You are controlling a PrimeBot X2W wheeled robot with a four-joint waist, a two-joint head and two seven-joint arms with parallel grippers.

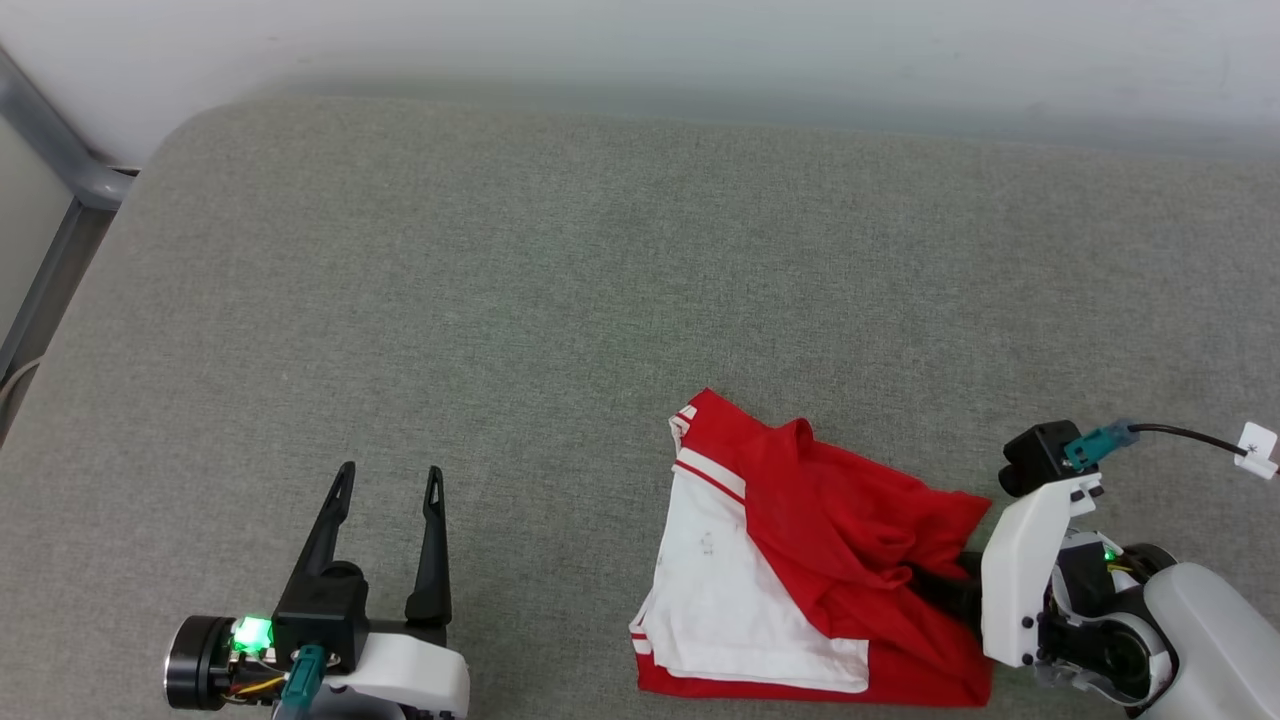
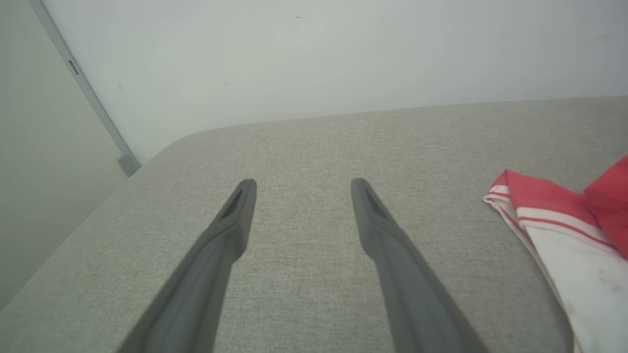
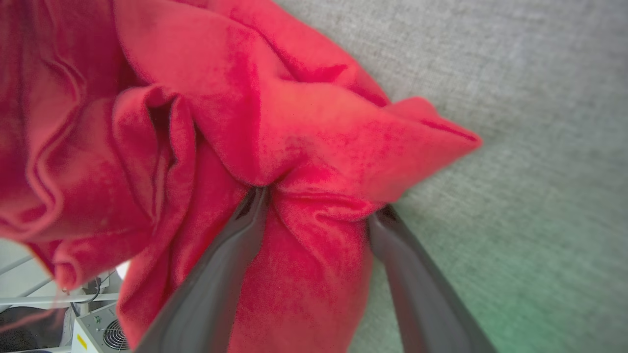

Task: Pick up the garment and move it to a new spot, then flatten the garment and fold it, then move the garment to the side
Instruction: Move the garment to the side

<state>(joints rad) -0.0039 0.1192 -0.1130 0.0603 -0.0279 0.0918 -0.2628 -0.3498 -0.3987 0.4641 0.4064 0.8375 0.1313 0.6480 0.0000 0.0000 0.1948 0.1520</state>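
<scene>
Grey fabric cushion fills the workspace, with a pale wall behind it and a grey metal post off its far left corner.

The garment lies crumpled on the near right part of the cushion. It is mostly red, with a white sleeve panel facing up on its left side and red-and-white striped trim along the sleeve edge. No lettering or number is visible from here. In the left wrist view its striped corner sits at the right edge, flat on the cushion.

My left gripper is at the near left, well apart from the garment. Its fingers are spread wide with nothing between them, just bare cushion under the tips.

My right gripper is at the garment's right edge. In the head view its dark fingers are pushed in under the red folds. The right wrist view shows the two fingers standing wide apart with a bunched ridge of red cloth between them and the tips buried in the fabric. The jaws are wide, straddling the cloth, not pinched down on it. The cloth still rests on the cushion.
</scene>
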